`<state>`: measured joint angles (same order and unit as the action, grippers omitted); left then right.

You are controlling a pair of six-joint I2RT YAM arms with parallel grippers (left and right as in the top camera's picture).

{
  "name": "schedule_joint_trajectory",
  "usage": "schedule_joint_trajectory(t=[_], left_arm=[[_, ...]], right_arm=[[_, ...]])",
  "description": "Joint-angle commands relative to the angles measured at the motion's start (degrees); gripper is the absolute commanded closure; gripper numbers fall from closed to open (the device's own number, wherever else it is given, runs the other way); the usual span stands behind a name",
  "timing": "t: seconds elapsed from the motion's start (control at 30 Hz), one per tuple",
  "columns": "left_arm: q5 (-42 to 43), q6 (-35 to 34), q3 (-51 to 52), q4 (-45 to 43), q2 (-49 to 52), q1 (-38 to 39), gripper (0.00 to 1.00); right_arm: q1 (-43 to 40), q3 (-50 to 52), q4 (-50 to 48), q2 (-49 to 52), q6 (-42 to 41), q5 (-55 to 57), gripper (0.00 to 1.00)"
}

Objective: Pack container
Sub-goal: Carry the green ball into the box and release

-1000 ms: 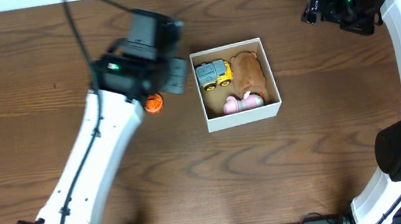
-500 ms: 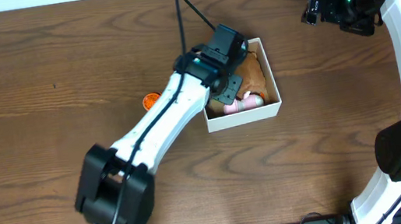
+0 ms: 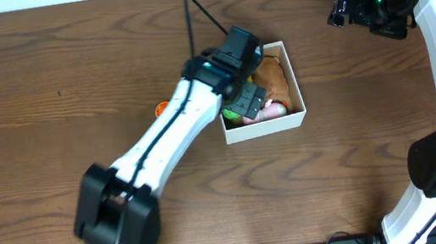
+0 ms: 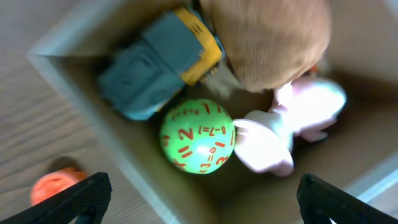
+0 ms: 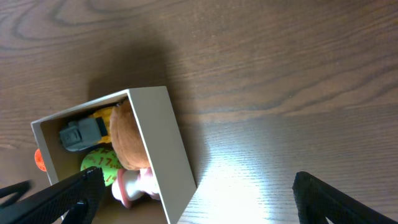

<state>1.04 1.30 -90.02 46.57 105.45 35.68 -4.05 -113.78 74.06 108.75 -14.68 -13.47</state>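
The container (image 3: 266, 125) is a white square box with a brown inside, standing mid-table. In it lie a blue and yellow truck (image 4: 158, 62), a brown plush (image 4: 267, 40), a pink toy (image 4: 292, 121) and a green ball with red numbers (image 4: 198, 137). My left gripper (image 4: 204, 186) hangs open over the box's near-left corner, just above the green ball and apart from it. My right gripper (image 5: 199, 196) is open and holds nothing, high at the table's far right (image 3: 351, 5). Its camera looks down on the box wall (image 5: 161, 137).
A small orange toy (image 3: 162, 108) lies on the wood just left of the box, and shows beside the box wall in the left wrist view (image 4: 55, 186). The left arm (image 3: 169, 142) stretches diagonally from the table's front left to the box.
My left arm has swung right, from beside the orange toy to over the box. Its jaws have opened, and the green ball now lies in the box. The right arm has not moved.
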Motion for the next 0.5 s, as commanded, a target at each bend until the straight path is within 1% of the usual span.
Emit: schedule_joint_trajectory(t=[0.0,0.07,0.13,0.2,0.27,0.3,0.47], left_arm=[[-2.8,-0.3,-0.1,1.6,-5.8,-2.1,0.04],[-5.8,-0.6,-0.1,4.1,-7.6,-3.7,0.04],[-8.9,-2.3,-0.1,7.1,-8.3,-6.1,0.04],[-9.7,-3.5,0.0,9.4,-7.9,-9.6,0.04],[-9.5,-6.6,0.5,10.0,-6.9,-13.7,0.04],[-8.4,-8.1,1.0,9.7,-6.1,-16.4,0.04],[4.3,-8.3,1.4,8.5,0.0,-25.0,0.04]], right_arm=[[0.4,0.3,0.1,0.4,0.2,0.2,0.01],[0.4,0.3,0.1,0.4,0.2,0.2,0.01],[0.4,0.3,0.1,0.4,0.2,0.2,0.01],[0.4,0.3,0.1,0.4,0.2,0.2,0.01],[0.4,0.3,0.1,0.4,0.2,0.2,0.01],[0.4,0.3,0.1,0.4,0.1,0.2,0.01],[0.4,0.3,0.0,0.4,0.1,0.2,0.01]])
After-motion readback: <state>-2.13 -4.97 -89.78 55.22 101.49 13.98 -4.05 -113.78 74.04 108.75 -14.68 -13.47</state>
